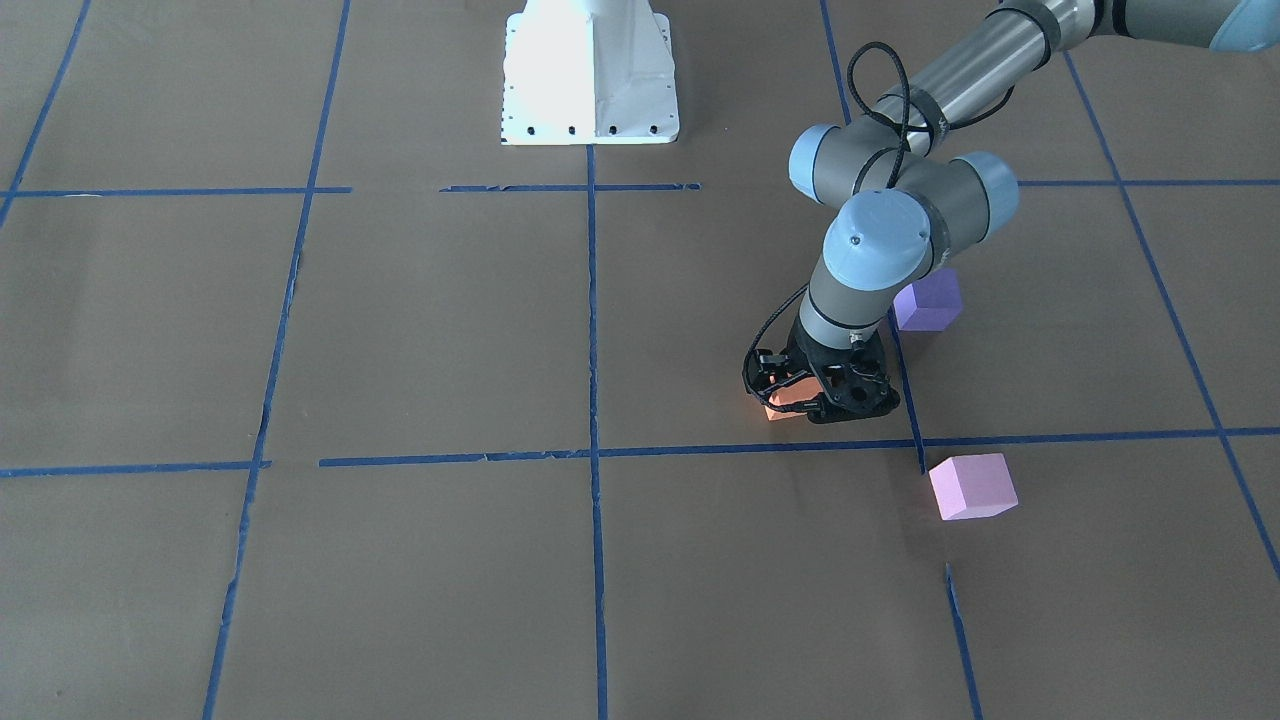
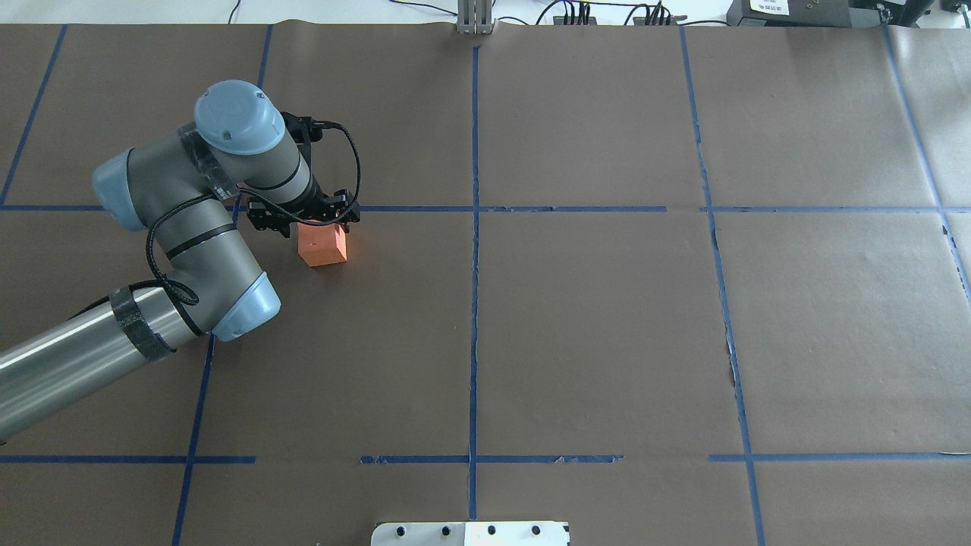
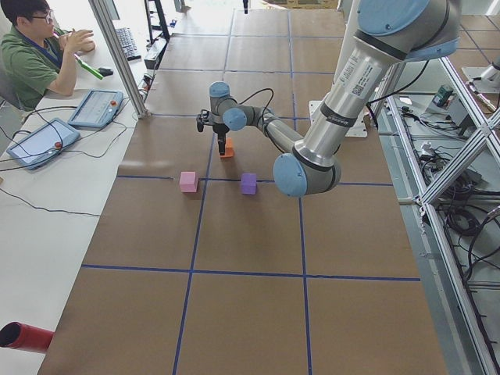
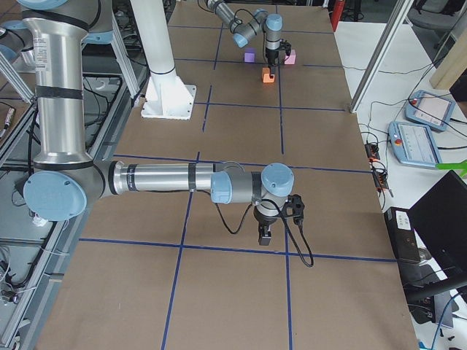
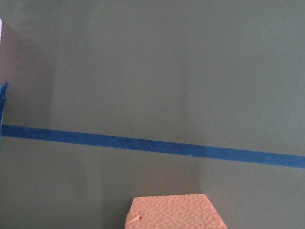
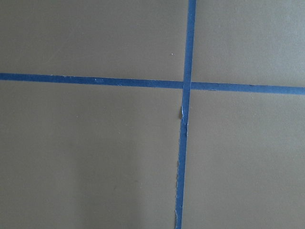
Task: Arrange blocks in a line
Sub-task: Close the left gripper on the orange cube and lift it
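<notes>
Seemingly the left gripper (image 1: 822, 395) is down at the orange block (image 2: 322, 244), touching or nearly so, though I cannot tell whether its fingers are spread, closed or clamped on it; the right gripper (image 4: 264, 235) is equally unreadable. The purple block (image 1: 928, 300) and pink block (image 1: 972, 486) sit to the robot's left of the orange block, not in line with it. An off-centre hold could twist the soft cube, or the low wrist could clip the purple block.
</notes>
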You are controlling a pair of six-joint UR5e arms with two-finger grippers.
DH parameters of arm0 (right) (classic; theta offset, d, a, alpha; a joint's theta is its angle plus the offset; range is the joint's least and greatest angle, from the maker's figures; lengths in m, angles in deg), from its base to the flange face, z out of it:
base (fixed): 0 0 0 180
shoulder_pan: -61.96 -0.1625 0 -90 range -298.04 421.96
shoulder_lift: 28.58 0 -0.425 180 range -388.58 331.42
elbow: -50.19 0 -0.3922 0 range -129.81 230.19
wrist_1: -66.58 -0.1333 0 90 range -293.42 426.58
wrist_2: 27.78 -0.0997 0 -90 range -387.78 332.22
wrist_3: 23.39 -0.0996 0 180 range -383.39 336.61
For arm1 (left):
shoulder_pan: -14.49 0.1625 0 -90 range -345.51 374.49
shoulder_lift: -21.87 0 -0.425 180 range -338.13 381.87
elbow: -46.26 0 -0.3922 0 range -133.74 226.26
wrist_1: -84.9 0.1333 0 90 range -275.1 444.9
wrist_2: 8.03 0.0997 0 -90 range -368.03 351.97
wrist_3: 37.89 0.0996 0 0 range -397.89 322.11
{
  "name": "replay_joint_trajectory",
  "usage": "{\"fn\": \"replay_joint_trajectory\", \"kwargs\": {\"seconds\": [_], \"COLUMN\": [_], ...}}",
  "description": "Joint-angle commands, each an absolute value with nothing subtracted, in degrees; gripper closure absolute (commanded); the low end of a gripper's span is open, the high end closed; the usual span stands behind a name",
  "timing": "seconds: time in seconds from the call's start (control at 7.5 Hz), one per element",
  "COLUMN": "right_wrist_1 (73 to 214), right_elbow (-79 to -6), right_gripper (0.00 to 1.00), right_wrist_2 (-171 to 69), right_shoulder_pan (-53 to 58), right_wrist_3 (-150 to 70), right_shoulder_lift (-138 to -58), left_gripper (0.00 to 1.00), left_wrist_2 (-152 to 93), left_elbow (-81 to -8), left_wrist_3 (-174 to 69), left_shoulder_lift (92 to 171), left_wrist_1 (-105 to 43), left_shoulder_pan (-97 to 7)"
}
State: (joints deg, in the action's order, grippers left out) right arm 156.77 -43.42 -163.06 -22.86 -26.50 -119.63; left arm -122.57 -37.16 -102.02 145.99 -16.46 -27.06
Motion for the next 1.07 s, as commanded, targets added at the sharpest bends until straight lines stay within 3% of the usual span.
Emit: {"fn": "replay_joint_trajectory", "kwargs": {"seconds": [0.0, 0.13, 0.4, 0.67, 0.93], "right_wrist_1": [156.8, 156.8, 156.8, 156.8, 156.8], "right_elbow": [-43.4, -43.4, -43.4, -43.4, -43.4], "right_gripper": [0.0, 0.0, 0.0, 0.0, 0.0], "right_wrist_2": [-163.0, -163.0, -163.0, -163.0, -163.0], "right_shoulder_pan": [-22.9, -22.9, -22.9, -22.9, -22.9], "right_wrist_3": [-26.5, -26.5, -26.6, -26.5, -26.5], "right_shoulder_lift": [-119.6, -119.6, -119.6, -119.6, -119.6], "left_gripper": [0.06, 0.17, 0.66, 0.99, 1.0], "left_wrist_2": [-122.6, -122.7, -122.9, -122.7, -122.6], "left_elbow": [-37.1, -37.5, -39.8, -50.1, -56.6], "left_wrist_3": [-102.0, -101.9, -101.6, -100.4, -93.6], "left_shoulder_lift": [145.8, 145.7, 145.7, 144.4, 144.8], "left_wrist_1": [-16.9, -16.8, -15.9, -6.3, 2.0], "left_shoulder_pan": [-26.8, -26.8, -26.9, -28.4, -33.6]}}
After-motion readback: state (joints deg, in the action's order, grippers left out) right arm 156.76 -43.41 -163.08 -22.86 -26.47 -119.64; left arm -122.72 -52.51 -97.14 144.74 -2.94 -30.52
